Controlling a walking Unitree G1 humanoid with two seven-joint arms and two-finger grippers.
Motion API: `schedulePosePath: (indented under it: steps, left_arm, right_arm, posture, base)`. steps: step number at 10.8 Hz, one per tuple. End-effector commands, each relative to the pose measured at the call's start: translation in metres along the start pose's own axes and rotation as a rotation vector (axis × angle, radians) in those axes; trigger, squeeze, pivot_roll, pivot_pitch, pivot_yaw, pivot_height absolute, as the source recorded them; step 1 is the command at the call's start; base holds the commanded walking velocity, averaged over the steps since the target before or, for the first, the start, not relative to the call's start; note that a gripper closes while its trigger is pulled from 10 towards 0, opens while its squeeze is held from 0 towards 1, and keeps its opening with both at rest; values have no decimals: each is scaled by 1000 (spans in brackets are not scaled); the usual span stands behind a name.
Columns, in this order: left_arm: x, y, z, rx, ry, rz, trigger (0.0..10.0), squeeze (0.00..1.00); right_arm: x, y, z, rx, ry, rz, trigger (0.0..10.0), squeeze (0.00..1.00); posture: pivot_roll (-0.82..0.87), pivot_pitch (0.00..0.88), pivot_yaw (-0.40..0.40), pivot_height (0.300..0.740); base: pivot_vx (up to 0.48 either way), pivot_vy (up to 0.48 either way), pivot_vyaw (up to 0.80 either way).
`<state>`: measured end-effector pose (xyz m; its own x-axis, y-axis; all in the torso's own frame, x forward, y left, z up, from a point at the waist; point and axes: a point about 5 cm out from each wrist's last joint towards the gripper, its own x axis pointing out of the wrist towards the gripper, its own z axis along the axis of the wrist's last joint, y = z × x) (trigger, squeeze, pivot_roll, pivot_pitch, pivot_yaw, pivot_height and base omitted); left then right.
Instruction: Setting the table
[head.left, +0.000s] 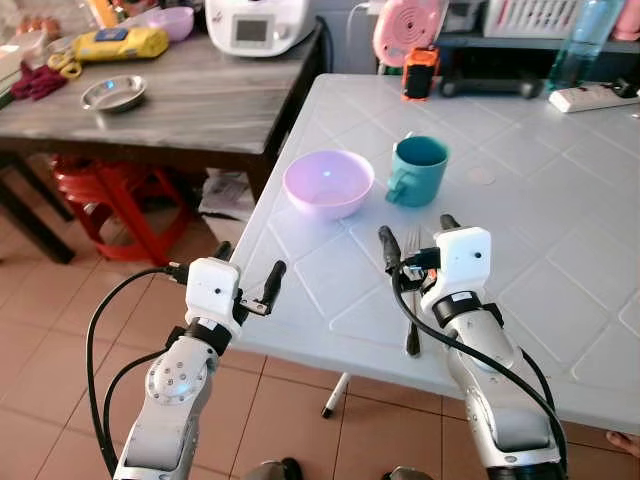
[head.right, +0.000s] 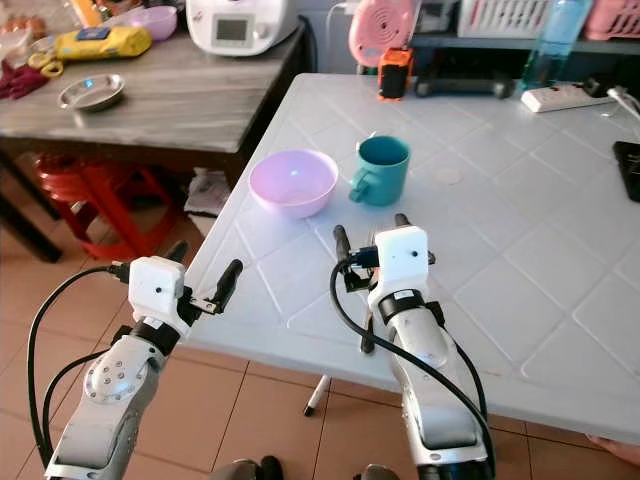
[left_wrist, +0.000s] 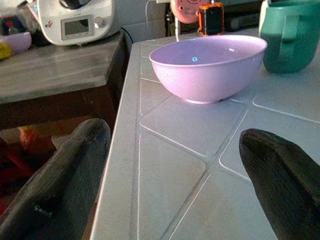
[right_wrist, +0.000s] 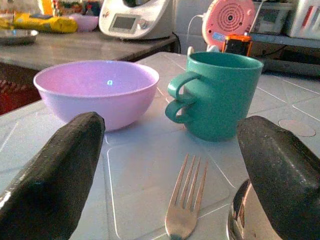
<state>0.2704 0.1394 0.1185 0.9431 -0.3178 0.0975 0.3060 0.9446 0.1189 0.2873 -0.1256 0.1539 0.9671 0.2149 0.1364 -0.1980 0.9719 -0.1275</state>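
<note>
Looking down from the left eye view, the white table (head.left: 520, 200) is carrying a lilac bowl (head.left: 328, 182) and a teal mug (head.left: 417, 170) just beside each other near its left edge, a grouping that reads as one place setting being laid. The right claw (head.left: 415, 238) is hovering with fingers apart over a fork (head.left: 412, 300) lying lengthwise toward the table's near edge, probably so the cutlery sits in front of the crockery. The left claw (head.left: 248, 268) is waiting at the table's left edge, fingers spread and holding nothing.

In the right eye view the same layout is appearing, with a wooden side table (head.right: 170, 100) standing to the left and bearing a steel dish (head.right: 92, 91) and a white appliance (head.right: 240, 22).

In the left wrist view the two dark fingers (left_wrist: 60, 190) are framing the bowl across bare tabletop, well apart from it.

In the right wrist view the spread fingers (right_wrist: 55, 185) are bracketing the fork's tines, which are pointing toward the mug, handle turned toward the bowl; a spoon (right_wrist: 242, 215) is lying just beside the fork, suggesting the cutlery is being paired.
</note>
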Motion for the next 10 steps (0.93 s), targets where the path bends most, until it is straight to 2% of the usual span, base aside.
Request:
schedulePosePath:
  steps: [1, 3, 5, 6, 7, 8, 10]
  left_arm:
    - [-3, 4, 3, 34, -11, 1, 10000, 0]
    - [-8, 9, 5, 57, -2, -58, 10000, 0]
    - [-17, 10, 0, 76, 27, -131, 10000, 0]
    - [-20, 9, -2, 78, 40, -158, 10000, 0]
    - [-20, 3, -3, 17, 62, -197, 10000, 0]
    - [-18, 2, -1, -19, 58, -188, 10000, 0]
    - [-19, -6, 3, -47, 24, -228, 10000, 0]
  right_arm:
    - [2, 6, 8, -20, -28, 35, 10000, 0]
    - [10, 9, 15, -32, -40, 172, 10000, 0]
    - [23, 10, 21, -125, -32, 295, 10000, 0]
    - [29, 9, 21, -146, -24, 315, 10000, 0]
    - [42, 9, 17, -193, 33, 372, 10000, 0]
    - [51, 7, 19, -212, 50, 404, 10000, 0]
    - [64, 6, 22, -253, 82, 489, 10000, 0]
  posture:
    - [-35, 153, 87, 740]
    - [-31, 156, 86, 740]
    - [-30, 161, 83, 740]
    - [-30, 161, 82, 740]
    - [-26, 164, 82, 740]
    - [-22, 166, 81, 740]
    - [-19, 168, 76, 740]
  base:
    - [0, 0, 0]
    - [0, 0, 0]
    - [0, 0, 0]
    - [0, 0, 0]
    - [0, 0, 0]
    - [0, 0, 0]
    - [0, 0, 0]
